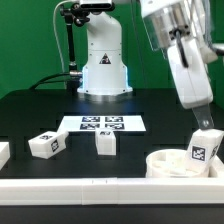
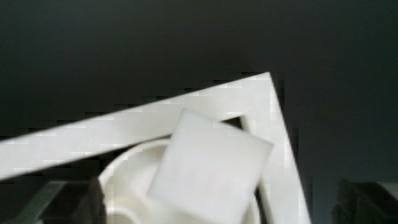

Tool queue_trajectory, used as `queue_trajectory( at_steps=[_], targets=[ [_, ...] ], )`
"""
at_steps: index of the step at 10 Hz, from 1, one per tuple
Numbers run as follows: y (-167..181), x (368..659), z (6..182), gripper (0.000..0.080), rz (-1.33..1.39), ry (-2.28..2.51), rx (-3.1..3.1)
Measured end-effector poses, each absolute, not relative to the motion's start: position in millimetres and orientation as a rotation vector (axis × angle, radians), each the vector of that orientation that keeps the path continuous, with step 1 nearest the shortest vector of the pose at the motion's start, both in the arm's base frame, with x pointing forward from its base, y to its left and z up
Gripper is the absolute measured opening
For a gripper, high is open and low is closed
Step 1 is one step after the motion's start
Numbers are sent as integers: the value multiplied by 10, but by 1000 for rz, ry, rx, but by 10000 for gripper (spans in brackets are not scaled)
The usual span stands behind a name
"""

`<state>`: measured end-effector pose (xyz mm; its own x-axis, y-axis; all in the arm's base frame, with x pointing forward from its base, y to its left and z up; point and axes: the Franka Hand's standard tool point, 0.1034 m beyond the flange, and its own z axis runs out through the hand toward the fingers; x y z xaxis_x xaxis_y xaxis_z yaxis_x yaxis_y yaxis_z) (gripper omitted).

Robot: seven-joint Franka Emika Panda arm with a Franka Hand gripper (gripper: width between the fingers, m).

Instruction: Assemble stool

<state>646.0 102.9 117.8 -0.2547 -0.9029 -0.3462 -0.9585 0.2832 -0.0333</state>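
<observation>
Leftward first, exterior view: tilted leg (image 1: 45, 144), lower left; middle leg (image 1: 105, 143), lower centre. Both are blocky white plastic, tagged, loose on the matte black table (image 1: 30, 110). Marker board (image 1: 100, 124): flat, centre. Seat (image 1: 160, 165): round, shallow, lower right, with the standing leg (image 1: 203, 150) leaning inside. Gripper (image 1: 205, 124): just above the standing leg, jaws spread wide, holding nothing.

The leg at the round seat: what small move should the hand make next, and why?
Probably a straight lift away. The leg stands leaning at the seat, and the hand hangs just above it, open and clear of its sides, so nothing is held. Two other legs wait loose on the table; rising first should avoid knocking this one.
</observation>
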Motion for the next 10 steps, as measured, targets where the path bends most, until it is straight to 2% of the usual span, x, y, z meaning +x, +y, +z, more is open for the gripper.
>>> queue_trajectory(
  at_steps=[6,10],
  targets=[
    [1022,6444,1139,649,246,2191,-1792],
    [708,6416,1161,649,185,1870,-2137]
  ],
)
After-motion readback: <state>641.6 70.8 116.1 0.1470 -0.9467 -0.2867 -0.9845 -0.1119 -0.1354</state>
